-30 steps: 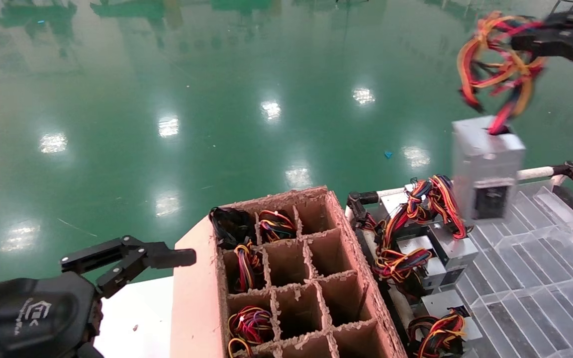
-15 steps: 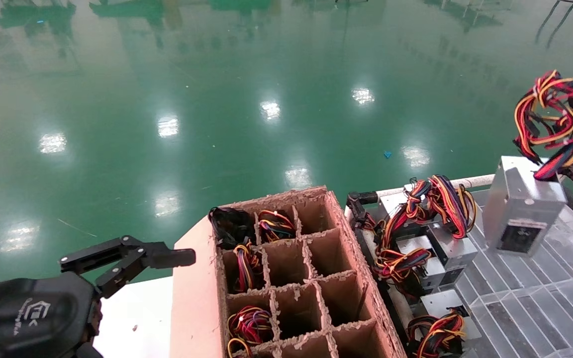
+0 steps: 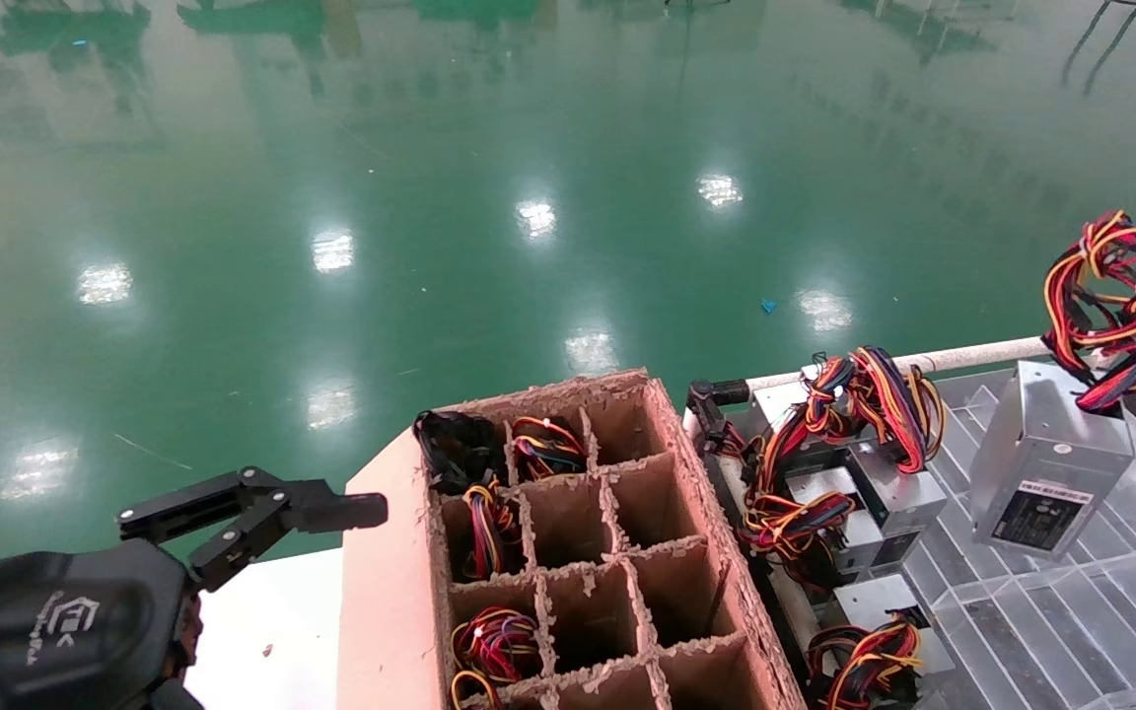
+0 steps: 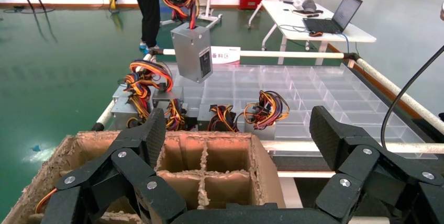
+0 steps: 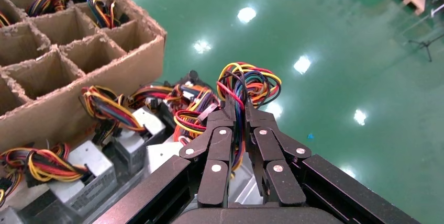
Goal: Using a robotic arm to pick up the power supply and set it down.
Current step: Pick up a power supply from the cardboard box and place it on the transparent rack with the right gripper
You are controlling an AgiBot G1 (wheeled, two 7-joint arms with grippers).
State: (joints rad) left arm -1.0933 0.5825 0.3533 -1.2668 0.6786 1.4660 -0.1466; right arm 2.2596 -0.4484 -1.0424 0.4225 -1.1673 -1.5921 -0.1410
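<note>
The power supply (image 3: 1046, 473) is a silver-grey box hanging upright by its looped red, yellow and orange wire bundle (image 3: 1125, 306) low over the clear compartment tray (image 3: 1071, 611); whether it touches the tray cannot be told. In the right wrist view my right gripper (image 5: 239, 111) is shut on the wire bundle (image 5: 250, 82), with part of the box just below its fingers. The left wrist view shows the power supply (image 4: 192, 51) hanging beyond the cardboard box. My left gripper (image 3: 331, 513) stays parked at the lower left, open (image 4: 238, 135) and holding nothing.
A brown cardboard divider box (image 3: 568, 552) stands in the middle, with wire bundles in some cells. Several other power supplies (image 3: 864, 493) lie along the tray's left edge. A white rail (image 3: 962, 355) borders the tray's far side. A person's legs (image 4: 149, 4) and a table with a laptop (image 4: 335, 17) stand beyond.
The held power supply has swung to the right and come down, from high above the tray's left part to low over its right part. The left arm has not moved.
</note>
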